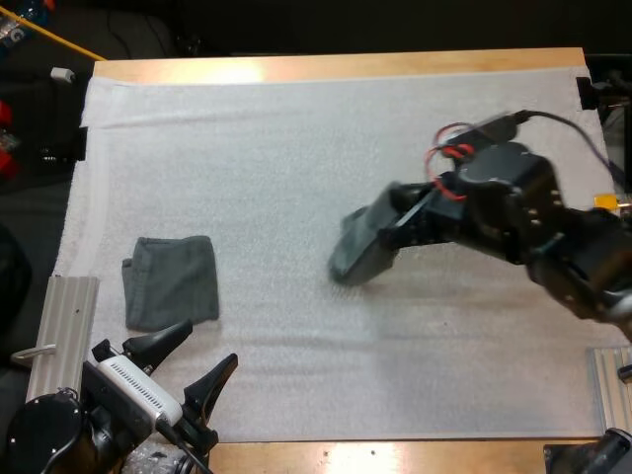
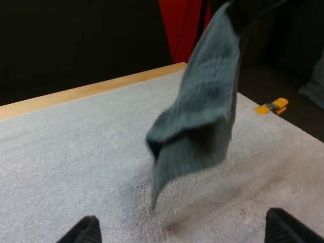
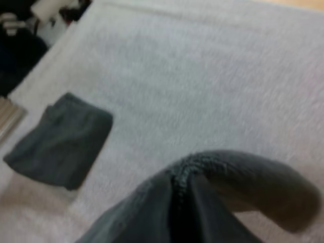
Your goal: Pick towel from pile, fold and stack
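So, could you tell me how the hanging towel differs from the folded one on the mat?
The hanging towel dangles from the right gripper; the folded towel lies flat on the mat. The hanging towel droops loosely; the folded towel is a neat squarish shape. Both are dark grey-green.

No legible text or labels.

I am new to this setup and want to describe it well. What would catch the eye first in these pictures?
A dark towel hangs from the right gripper over the right half of the mat. A folded towel lies flat near the mat's left edge, and the left gripper stands open on its near side, clear of it.
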Tool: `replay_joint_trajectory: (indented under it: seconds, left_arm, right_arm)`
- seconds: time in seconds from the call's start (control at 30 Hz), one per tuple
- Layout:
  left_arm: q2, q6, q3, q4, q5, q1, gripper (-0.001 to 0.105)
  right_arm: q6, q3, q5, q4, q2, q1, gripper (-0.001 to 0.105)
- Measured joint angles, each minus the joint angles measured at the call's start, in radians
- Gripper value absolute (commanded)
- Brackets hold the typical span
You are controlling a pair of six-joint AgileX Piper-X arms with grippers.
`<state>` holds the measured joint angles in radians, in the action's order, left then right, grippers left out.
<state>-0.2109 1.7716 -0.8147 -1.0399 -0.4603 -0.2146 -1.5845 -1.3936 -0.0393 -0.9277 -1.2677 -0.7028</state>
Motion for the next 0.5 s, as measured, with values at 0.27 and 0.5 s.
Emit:
replay_joint_trajectory:
  seconds: [0.27, 0.5]
  left_arm:
    - [0.0, 0.0, 0.0, 0.0, 0.0, 0.0, 0.063]
    - [0.0, -0.013, 0.0, 0.0, 0.0, 0.0, 0.063]
  right_arm:
    - [0.025, 0.02, 0.123, -0.311, -0.109, 0.0, 0.03]
    - [-0.026, 0.133, 0.392, -0.398, -0.11, 0.0, 0.083]
